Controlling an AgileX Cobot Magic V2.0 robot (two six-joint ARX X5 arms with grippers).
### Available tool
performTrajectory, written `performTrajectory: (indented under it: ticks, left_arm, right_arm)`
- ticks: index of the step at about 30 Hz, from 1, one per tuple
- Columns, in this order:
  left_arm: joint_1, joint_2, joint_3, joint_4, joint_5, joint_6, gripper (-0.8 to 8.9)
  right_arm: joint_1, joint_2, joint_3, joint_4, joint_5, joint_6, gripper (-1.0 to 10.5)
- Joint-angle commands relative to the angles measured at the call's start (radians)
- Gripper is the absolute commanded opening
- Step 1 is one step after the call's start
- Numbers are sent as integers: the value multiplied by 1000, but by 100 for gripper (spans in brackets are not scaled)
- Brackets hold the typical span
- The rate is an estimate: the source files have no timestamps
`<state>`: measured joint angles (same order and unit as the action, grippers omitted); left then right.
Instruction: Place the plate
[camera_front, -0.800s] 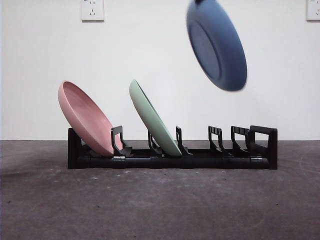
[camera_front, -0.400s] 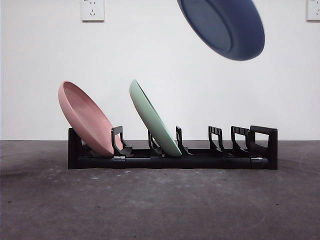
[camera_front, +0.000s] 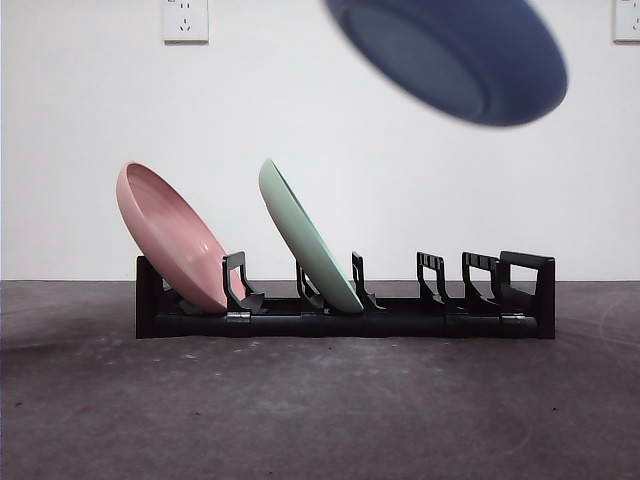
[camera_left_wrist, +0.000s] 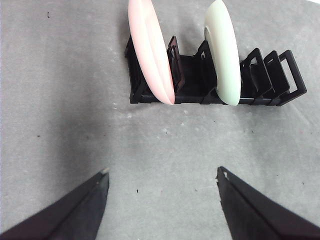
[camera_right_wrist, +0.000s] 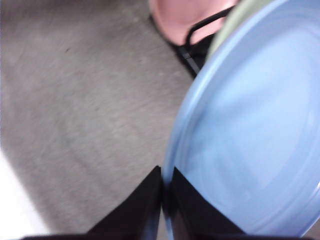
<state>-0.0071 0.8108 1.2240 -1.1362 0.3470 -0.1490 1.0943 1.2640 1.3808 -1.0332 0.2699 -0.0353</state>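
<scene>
Only the grippers show of the robot itself. The left gripper (camera_left_wrist: 162, 182) has two flat, matte black jaws, each a long wedge narrowing to a slanted point, with a small pale scuff or glint at the very tip where the finish looks worn. The right gripper (camera_right_wrist: 166, 187) has the same plain black jaws with straight, sharp edges; no cables, screws or markings can be seen on either.

Three round plates: one pink (camera_front: 172, 238), one pale green (camera_front: 308, 238), one blue (camera_front: 455, 55); one black slotted plastic rack (camera_front: 400, 318); apparently two white wall sockets (camera_front: 185, 19)
</scene>
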Motion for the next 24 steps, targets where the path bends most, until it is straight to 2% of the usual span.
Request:
performTrajectory:
  ticks: [1,5,9,15,24]
  left_arm:
    - [-1,6,24,9,6,10,344]
    - [-1,6,24,9,6,10,344]
    - [-1,6,24,9,6,11,344]
    - [-1,6,24,9,6,11,344]
    - [-1,6,24,8,5,11,344]
  right_arm:
    - [66,23,-47,66,19,48,12]
    - [145,58,-148,147,24,97,12]
    - [201,121,-211,180,51,112,12]
    - [225,255,-239,239,56,97,12]
    - [219,441,-239,355,108,53,12]
